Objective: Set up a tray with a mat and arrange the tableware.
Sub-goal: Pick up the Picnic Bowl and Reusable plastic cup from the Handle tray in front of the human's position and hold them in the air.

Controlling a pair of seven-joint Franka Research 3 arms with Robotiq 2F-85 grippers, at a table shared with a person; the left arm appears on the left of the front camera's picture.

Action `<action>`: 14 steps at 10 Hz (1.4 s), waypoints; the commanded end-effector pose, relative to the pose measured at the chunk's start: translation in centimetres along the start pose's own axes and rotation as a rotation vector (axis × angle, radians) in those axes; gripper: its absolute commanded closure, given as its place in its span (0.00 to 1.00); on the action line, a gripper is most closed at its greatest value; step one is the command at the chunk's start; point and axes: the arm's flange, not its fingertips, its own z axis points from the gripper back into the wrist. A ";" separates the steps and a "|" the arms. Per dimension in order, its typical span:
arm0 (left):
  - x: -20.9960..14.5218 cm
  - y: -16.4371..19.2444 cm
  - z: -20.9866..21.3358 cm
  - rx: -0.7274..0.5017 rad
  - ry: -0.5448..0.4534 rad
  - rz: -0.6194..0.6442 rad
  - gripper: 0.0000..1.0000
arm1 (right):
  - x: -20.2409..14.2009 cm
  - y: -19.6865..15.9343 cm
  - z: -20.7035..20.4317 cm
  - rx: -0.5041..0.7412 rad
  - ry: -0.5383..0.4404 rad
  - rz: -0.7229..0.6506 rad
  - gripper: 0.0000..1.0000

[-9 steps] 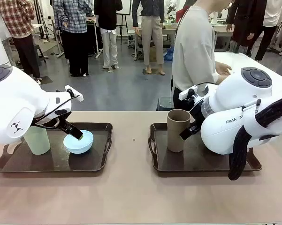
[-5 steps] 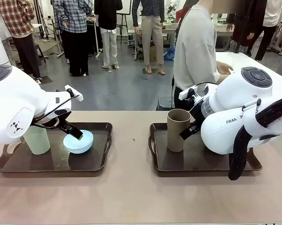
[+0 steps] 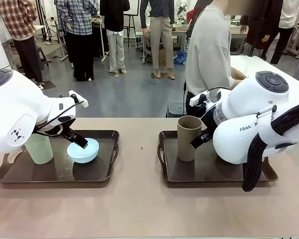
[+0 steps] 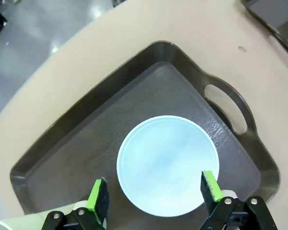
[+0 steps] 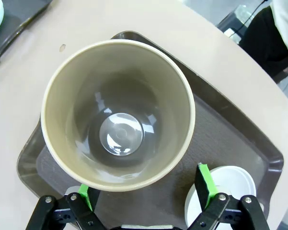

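Tumbler [image 5: 117, 115] stands beside open right gripper [image 5: 144, 187], white bowl [image 5: 235, 184] below one finger; open left gripper [image 4: 153, 189] hovers above blue bowl [image 4: 167, 163].

A pale tan table [image 3: 139, 209] spans the foreground, and a small dark speck [image 3: 142, 148] lies near its middle, perhaps a crumb or a mark; it is too small to tell. At the far side a person [image 3: 209, 55] in a light grey top stands turned toward a white table [image 3: 249, 63]. Farther back, on a grey floor [image 3: 129, 94], stand several bystanders, one in a red plaid shirt [image 3: 17, 20] and one in a blue plaid shirt [image 3: 79, 20].
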 end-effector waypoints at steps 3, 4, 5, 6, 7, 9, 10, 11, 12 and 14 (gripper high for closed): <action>0.0 0.0 0.0 0.000 0.000 0.000 0.00 | 0.0 0.0 0.0 0.000 0.000 -0.001 0.00; 0.0 0.0 0.0 0.000 0.000 0.000 0.00 | 0.0 0.0 0.0 0.000 0.000 0.000 0.00; -1.4 -0.3 1.3 -0.042 0.023 -0.043 0.00 | -1.0 0.3 0.6 0.032 0.045 -0.044 0.00; -2.5 -0.5 3.4 -0.017 -0.004 0.005 0.00 | -2.3 1.4 2.8 0.028 0.050 -0.083 0.00; -3.8 -1.2 5.8 -0.001 -0.009 -0.024 0.00 | -4.0 2.5 5.5 0.001 0.053 -0.101 0.00; -5.9 -2.2 10.3 -0.034 0.102 -0.026 0.00 | -7.9 3.9 9.7 -0.081 0.110 -0.221 0.00; -7.6 -3.1 11.9 -0.063 0.203 -0.056 0.00 | -9.9 4.8 11.2 -0.112 0.146 -0.228 0.00; -8.7 -3.5 12.8 -0.109 0.263 -0.077 0.00 | -12.1 5.4 12.1 -0.162 0.173 -0.253 0.00; -10.2 -4.7 12.4 -0.130 0.277 -0.085 0.00 | -15.3 5.3 11.3 -0.214 0.279 -0.306 0.00; -1.9 -1.8 12.1 -0.090 0.260 -0.061 0.00 | -0.6 1.5 11.7 -0.154 0.200 -0.266 0.00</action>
